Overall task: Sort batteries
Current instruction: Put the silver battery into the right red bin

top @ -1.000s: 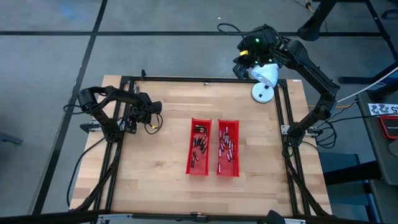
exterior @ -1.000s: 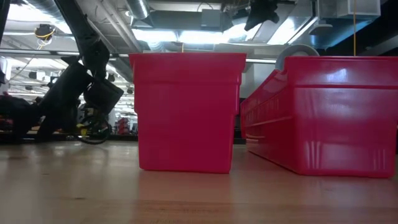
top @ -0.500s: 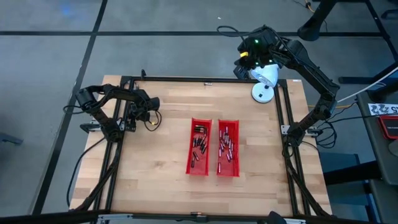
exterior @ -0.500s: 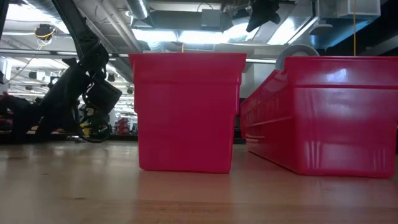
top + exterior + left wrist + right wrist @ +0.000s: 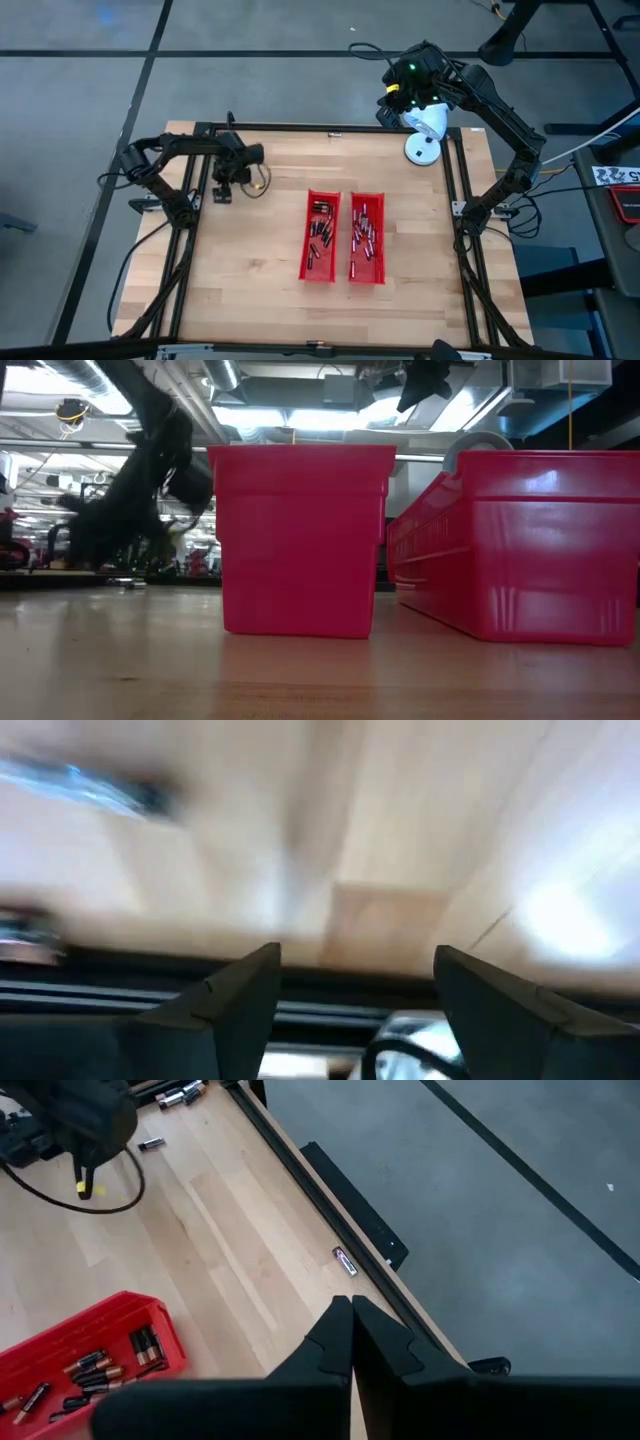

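Two red trays stand side by side near the middle of the wooden counter (image 5: 250,270), a little toward its right edge. The left tray (image 5: 320,236) holds the darker batteries (image 5: 319,232), and the right tray (image 5: 367,238) holds the lighter, silvery batteries (image 5: 364,230). In the right wrist view, one more battery (image 5: 151,1144) lies loose on the bare wood close to the left arm, and a few more batteries (image 5: 182,1093) lie at the counter edge by the black frame.

The left claw (image 5: 222,183) hangs over the far left part of the counter, near the far edge and well apart from the trays. In the left wrist view its two fingers (image 5: 232,1005) stand wide apart with only wood, the black frame and a cable between them, so it holds nothing.

The right claw (image 5: 390,100) is beyond the far right corner of the counter, above the grey floor and next to a white round object (image 5: 423,135) at that corner. In the right wrist view its fingers (image 5: 340,1342) are pressed together, with nothing visible between them.
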`<state>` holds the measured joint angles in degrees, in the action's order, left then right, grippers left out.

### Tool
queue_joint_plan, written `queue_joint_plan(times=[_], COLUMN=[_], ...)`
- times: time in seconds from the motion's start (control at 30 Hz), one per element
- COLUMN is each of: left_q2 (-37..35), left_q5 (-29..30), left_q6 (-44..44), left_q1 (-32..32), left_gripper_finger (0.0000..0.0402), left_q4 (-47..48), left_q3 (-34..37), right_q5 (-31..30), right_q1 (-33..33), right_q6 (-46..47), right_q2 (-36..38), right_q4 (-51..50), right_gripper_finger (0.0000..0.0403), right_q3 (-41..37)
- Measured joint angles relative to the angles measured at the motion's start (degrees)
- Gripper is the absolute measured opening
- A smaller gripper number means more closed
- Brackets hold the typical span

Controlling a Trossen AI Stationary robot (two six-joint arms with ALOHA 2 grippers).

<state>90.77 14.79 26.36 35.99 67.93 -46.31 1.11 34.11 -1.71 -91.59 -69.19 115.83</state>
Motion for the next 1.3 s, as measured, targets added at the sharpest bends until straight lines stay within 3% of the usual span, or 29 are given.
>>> queue_joint_plan(times=[0.2, 0.4, 0.7, 1.17, 1.3], left_q2=[-3.85, -0.92, 1.45, 1.45, 1.45], left_q5=[-4.55, -11.59, -11.70, -10.54, -10.54], left_q6=[-2.72, -21.03, -33.33, -42.28, -43.91], left_q1=[3.34, 11.76, 16.77, 19.70, 19.67], left_gripper_finger=[0.0253, 0.0253, 0.0253, 0.0252, 0.0234], left_q4=[-1.14, -2.78, -10.43, -16.13, -15.97], left_q3=[-7.00, -7.45, -7.45, -7.47, -7.47], right_q5=[0.01, 0.01, 0.01, 0.01, 0.01], right_q1=[0.00, 0.00, 0.00, 0.00, 0.00], right_q6=[-0.03, -0.05, -0.08, -0.08, -0.08], right_q2=[0.00, 0.00, 0.00, 0.00, 0.00], right_q4=[0.00, -0.32, -1.02, -3.17, -3.18], right_gripper_finger=[0.0005, 0.0005, 0.0005, 0.0005, 0.0005], right_q3=[0.00, 0.00, 0.00, 0.00, 0.00])
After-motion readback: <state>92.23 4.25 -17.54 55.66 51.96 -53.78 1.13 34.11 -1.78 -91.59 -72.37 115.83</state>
